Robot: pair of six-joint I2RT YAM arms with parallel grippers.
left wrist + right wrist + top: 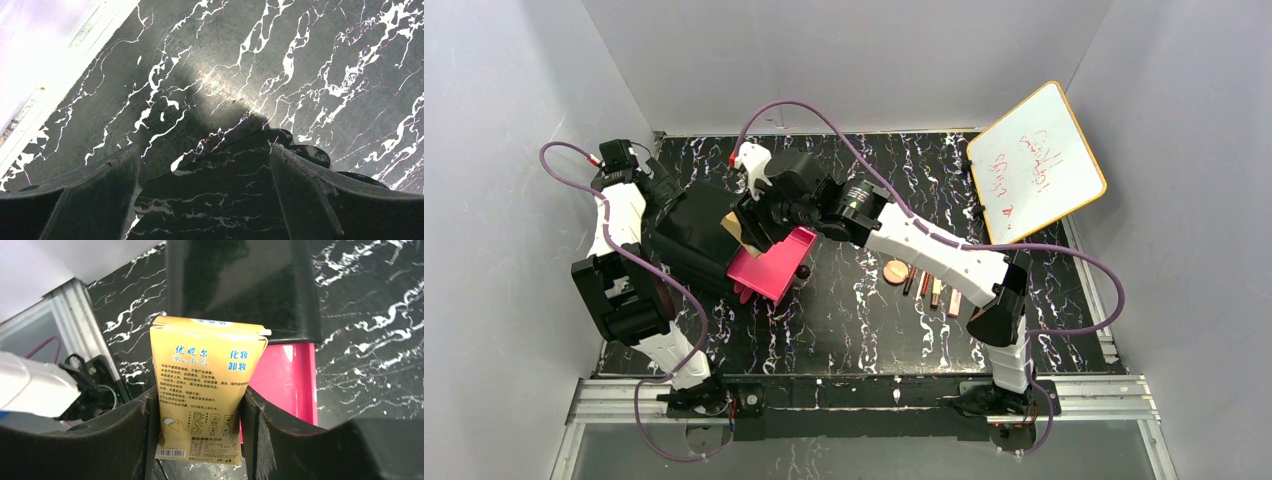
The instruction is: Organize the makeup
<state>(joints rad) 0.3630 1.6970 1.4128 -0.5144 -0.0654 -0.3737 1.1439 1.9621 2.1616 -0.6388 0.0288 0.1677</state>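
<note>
My right gripper [749,225] [198,395] is shut on the yellow boxy packet [205,390] [736,228]. It holds the packet upright over the open pink drawer [776,262] [287,380] of the black box [694,235] [240,285]. My left gripper [659,200] [205,150] is at the box's back left, its fingers set wide with nothing between them. On the table to the right lie the round peach compact [895,271], a dark pencil [911,282], a red pencil [924,285], the tan stick [936,290] and the pink tube [953,300].
The orange-rimmed whiteboard [1036,163] leans at the back right. Grey walls enclose the black marbled table [854,330] on three sides. The right arm reaches across the middle of the table, above the loose items.
</note>
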